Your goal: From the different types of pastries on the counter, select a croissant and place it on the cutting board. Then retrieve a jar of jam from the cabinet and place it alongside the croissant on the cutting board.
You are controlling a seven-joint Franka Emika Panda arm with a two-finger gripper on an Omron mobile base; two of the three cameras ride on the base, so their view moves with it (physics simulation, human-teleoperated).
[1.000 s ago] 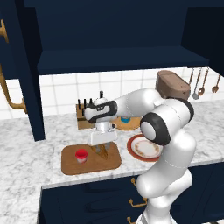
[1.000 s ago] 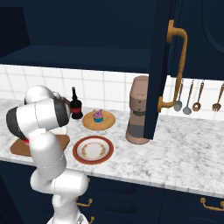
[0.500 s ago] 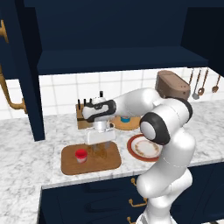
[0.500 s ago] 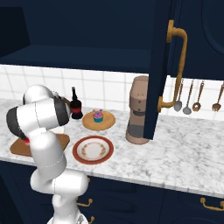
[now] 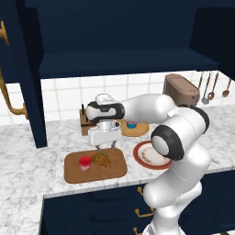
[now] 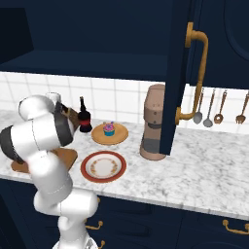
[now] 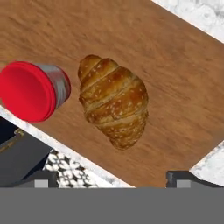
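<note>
A golden croissant lies on the wooden cutting board, and a jam jar with a red lid stands right beside it. In the left base view the jar is left of the croissant on the board. My gripper hangs just above the croissant, pointing down. It is open, with its fingertips spread wide and nothing between them.
A red-rimmed plate lies right of the board. Behind it a cupcake sits on a round wooden plate, with a dark bottle and a knife block nearby. A brown appliance stands under the open cabinet door.
The hand has lifted slightly above the board. The croissant has shifted slightly to the left, and the jar has not moved.
</note>
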